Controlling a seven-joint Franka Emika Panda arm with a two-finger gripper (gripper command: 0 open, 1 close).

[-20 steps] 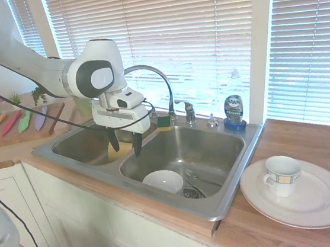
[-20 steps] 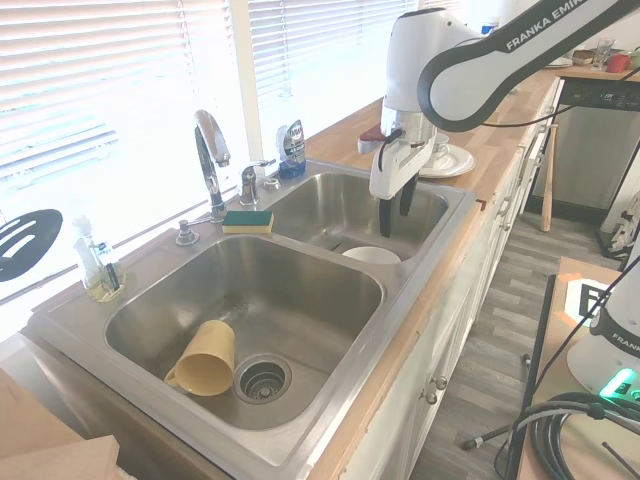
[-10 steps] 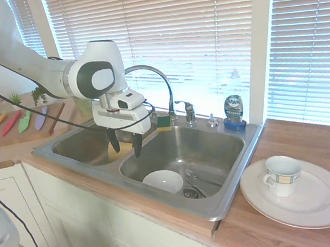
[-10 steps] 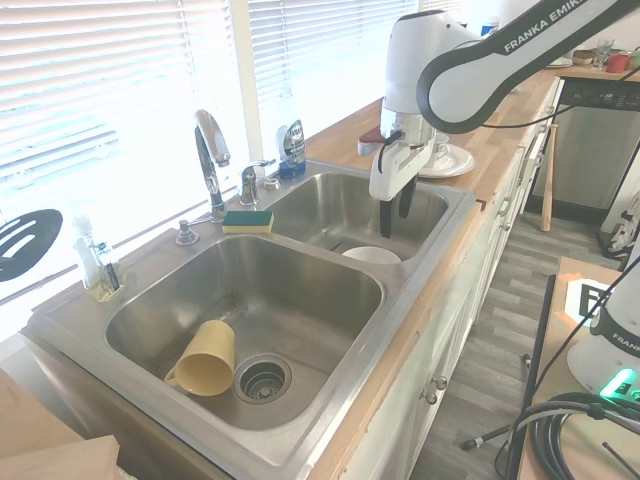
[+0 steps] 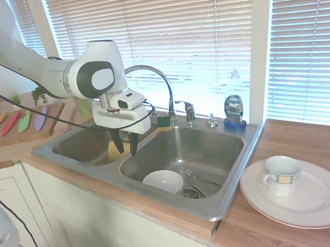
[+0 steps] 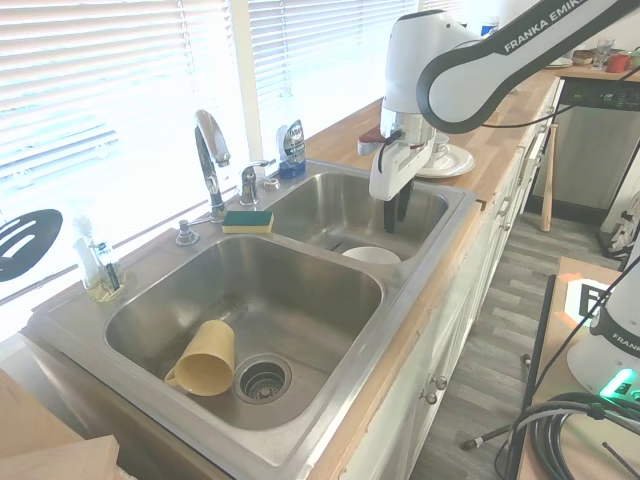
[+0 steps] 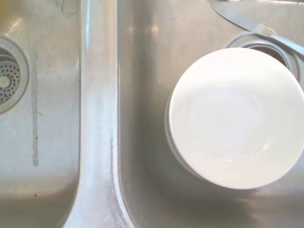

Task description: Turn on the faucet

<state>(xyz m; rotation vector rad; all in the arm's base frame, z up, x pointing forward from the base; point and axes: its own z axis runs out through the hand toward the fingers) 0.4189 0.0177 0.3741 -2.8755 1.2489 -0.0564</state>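
Your gripper (image 5: pixel 124 148) is hanging over the divider of the double sink (image 5: pixel 231 178), pointing straight down, with its fingers still fairly wide open and pinching nothing. It is sitting well apart from the faucet (image 5: pixel 151 77), which is standing at the back rim of the sink under the window blinds; the arched spout is curving out toward the basins, and the small lever handle (image 5: pixel 188 110) is standing on its post just beside it, untouched. A green-and-yellow sponge (image 5: pixel 164 122) is resting at the back end of the divider, in front of spout and handle. In the wrist view you are looking down at a white bowl (image 7: pixel 235 118) lying in one basin. A yellow cup (image 6: pixel 205 360) is lying on its side in the other basin, next to the drain.
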